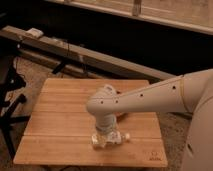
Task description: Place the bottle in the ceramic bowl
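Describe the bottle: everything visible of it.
The bottle is small, clear-looking plastic, pale in the middle, with its white cap end pointing right. It lies on its side on the wooden table, near the front edge. The gripper is down over its middle, hiding part of it; whether it touches is unclear.

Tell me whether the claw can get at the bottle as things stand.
Probably yes: the claw hangs directly over the bottle lying on the wooden table, and nothing seems to sit between them.
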